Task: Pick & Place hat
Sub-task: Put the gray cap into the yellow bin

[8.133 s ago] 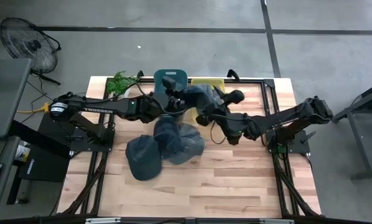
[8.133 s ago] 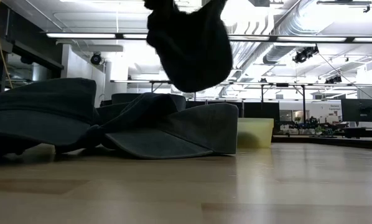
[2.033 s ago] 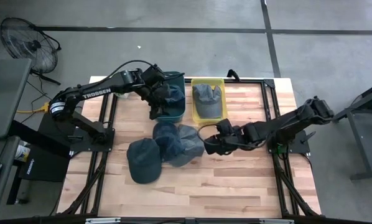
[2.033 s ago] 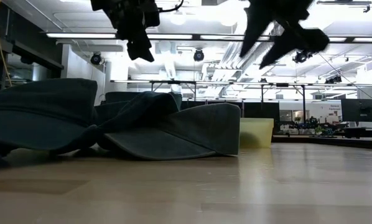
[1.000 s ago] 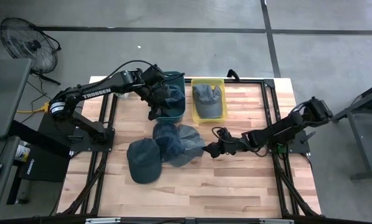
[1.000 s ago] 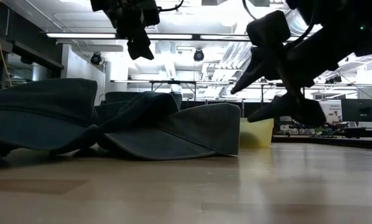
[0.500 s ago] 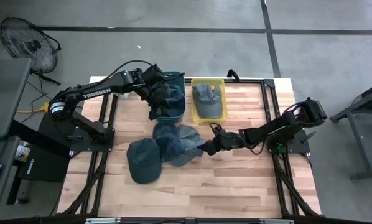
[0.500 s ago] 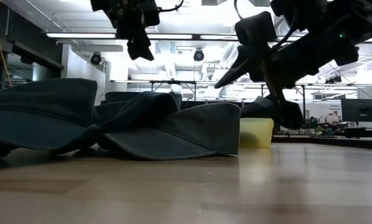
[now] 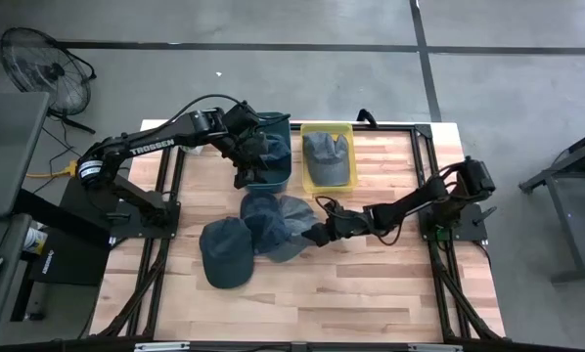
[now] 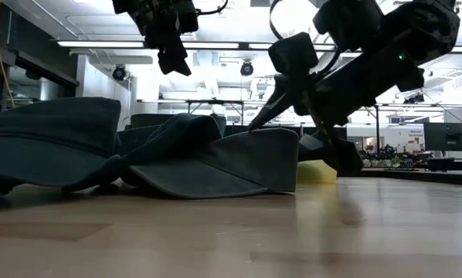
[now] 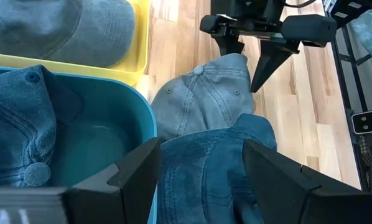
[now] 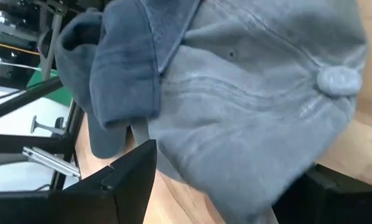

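Wooden worktop [image 9: 371, 284] spread wide under both arms, and the action is all on the right! The teal bin [image 9: 273, 178] and the yellow bin [image 9: 343, 130] sit side by side at the far edge, each already with a hat inside, and three hats are left in a loose, overlapping pile mid-table: a dark cap [image 9: 224, 251], a blue one [image 9: 261, 210], and the grey hat [image 9: 294, 227] at the pile's right end. That grey one looks like the target. A second ago the right gripper [image 9: 313, 235] was already low beside the pile; now it has edged in and sits right at the grey hat's edge, jaws spread wide with nothing held, one finger over the crown and one down by the worktop. I'd call that lined up for the pinch, which is not yet made. The left gripper [image 9: 245, 168] is still now, hanging above the teal bin, jaws apart and empty.
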